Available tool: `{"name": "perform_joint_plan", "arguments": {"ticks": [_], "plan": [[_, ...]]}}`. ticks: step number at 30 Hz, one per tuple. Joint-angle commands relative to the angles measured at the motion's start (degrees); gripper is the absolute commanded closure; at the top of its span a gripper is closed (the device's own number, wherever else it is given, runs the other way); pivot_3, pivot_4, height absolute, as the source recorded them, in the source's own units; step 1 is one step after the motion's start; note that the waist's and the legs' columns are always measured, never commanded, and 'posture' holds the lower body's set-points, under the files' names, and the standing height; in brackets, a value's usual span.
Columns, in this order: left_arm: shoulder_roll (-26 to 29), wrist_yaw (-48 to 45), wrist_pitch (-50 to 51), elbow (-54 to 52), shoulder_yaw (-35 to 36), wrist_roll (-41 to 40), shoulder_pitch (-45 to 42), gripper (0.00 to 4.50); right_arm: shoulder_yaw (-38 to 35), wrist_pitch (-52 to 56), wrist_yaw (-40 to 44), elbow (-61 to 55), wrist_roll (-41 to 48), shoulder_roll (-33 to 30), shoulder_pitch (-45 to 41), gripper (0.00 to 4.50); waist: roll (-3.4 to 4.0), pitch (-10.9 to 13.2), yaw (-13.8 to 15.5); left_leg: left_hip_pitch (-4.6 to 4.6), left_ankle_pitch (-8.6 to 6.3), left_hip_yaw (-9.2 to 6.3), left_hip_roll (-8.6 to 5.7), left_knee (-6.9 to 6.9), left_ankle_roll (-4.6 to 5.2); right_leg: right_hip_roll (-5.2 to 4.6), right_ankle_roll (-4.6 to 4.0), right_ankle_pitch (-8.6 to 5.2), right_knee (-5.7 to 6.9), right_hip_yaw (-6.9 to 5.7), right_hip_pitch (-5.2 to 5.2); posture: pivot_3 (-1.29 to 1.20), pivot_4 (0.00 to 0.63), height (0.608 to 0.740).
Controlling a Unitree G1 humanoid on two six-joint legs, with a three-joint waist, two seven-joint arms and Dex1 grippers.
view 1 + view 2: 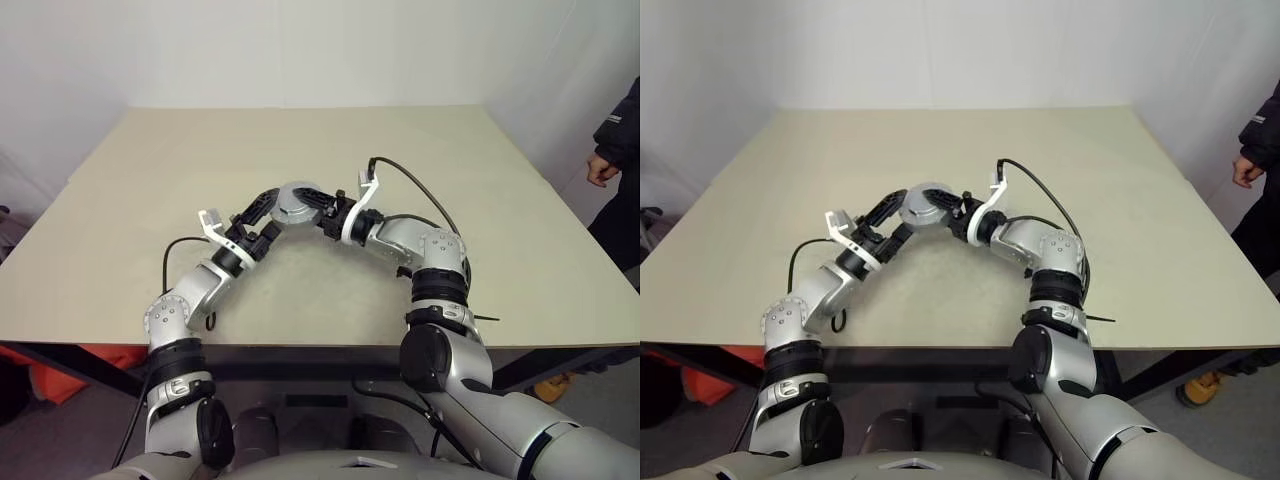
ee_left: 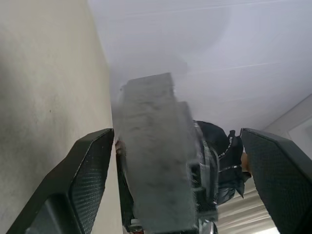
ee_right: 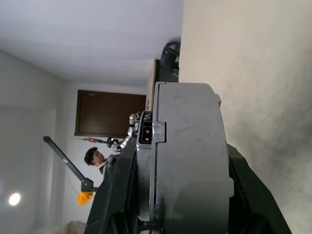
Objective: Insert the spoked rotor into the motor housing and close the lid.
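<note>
The squat round silver metal motor housing [image 1: 296,205] was held up above the beige tabletop [image 1: 130,220], near its middle, with the flat grey lid [image 3: 146,161] already seated on it. The right gripper [image 1: 322,212] came in from about four o'clock of the housing, its two black fingers clamped on the housing's sides. The left gripper [image 1: 262,207] reached in from about eight o'clock, its jaws spread wide around the housing's near edge.

The left wrist view showed what the head views could not: clear gaps between the grey housing [image 2: 156,156] and each black finger [image 2: 87,170], so the left jaws touched nothing. The right wrist view showed the housing edge-on, with a seam between lid and body and a small connector [image 3: 145,132] at the rim, both fingers pressed to its flanks.

The head views showed a person [image 1: 615,150] in a dark jacket standing at about three o'clock, beyond the table's right edge.
</note>
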Motion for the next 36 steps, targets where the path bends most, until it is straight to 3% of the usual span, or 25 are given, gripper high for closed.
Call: {"name": "perform_joint_plan", "arguments": {"ticks": [1,5,6,8,13,19,26,36], "plan": [[0.4,-1.8,-0.9,1.1,-1.9,0.8,-2.4,0.14,0.3,0.3,0.7,-4.2,3.9,0.7,-1.1,2.41,0.00,0.0,0.0,0.00,0.00,0.00,0.00,0.01,0.00,0.00,0.01,0.01,0.00,0.00,0.00,0.00,0.000,0.740],[0.5,-3.0,-1.7,2.2,-3.1,2.6,-3.3,0.14,0.4,0.2,0.3,-4.9,4.4,0.6,-0.9,2.41,0.00,0.0,0.0,-0.01,0.00,-0.01,0.00,0.02,0.00,0.00,-0.02,0.05,0.01,0.00,0.00,0.00,0.000,0.740],[0.5,-3.1,-2.0,2.4,-3.2,2.9,-3.3,0.31,0.4,0.1,0.2,-5.0,4.4,0.6,-0.8,2.41,0.00,0.0,0.0,0.00,0.00,-0.01,0.00,0.02,0.00,0.00,-0.04,0.06,0.02,0.00,0.01,0.00,0.000,0.740],[0.4,-3.4,-2.5,2.7,-3.1,3.2,-3.4,0.70,0.4,0.0,0.1,-5.0,4.4,0.4,-0.7,2.41,0.00,0.0,0.0,0.00,0.00,-0.01,0.00,0.02,0.00,0.00,-0.06,0.07,0.02,0.00,0.00,0.00,0.000,0.740],[0.3,-3.9,-3.2,2.7,-3.1,3.0,-3.4,2.32,0.5,-0.5,0.0,-5.0,4.4,0.4,-0.5,2.41,0.00,0.0,0.0,-0.01,0.00,-0.01,0.00,0.05,0.00,0.00,-0.13,0.11,0.03,0.00,0.01,0.00,0.000,0.740],[0.7,-3.7,-3.5,3.1,-3.1,3.4,-3.5,2.32,3.3,-3.2,3.3,-6.0,1.7,-0.3,0.1,2.41,0.00,0.0,0.1,-0.02,0.00,-0.02,0.00,0.09,0.00,0.00,-0.26,0.19,0.06,0.00,0.01,0.00,0.000,0.740],[1.2,-4.3,-4.1,2.9,-3.1,4.4,-3.1,2.32,6.8,-11.8,3.7,-7.0,-3.5,-0.7,0.9,0.05,0.00,0.0,0.1,-0.02,0.00,-0.03,0.01,0.14,0.00,0.00,-0.26,0.20,0.07,0.00,0.04,0.00,0.000,0.740],[2.9,-4.0,-11.9,2.1,1.9,5.9,-2.8,2.32,9.3,-23.9,2.3,-4.3,-11.2,-1.9,1.9,0.02,-0.01,0.0,-0.2,0.01,0.00,-0.04,0.01,0.19,0.00,0.00,-0.07,0.10,0.08,-0.01,0.09,0.00,0.000,0.740]]}}
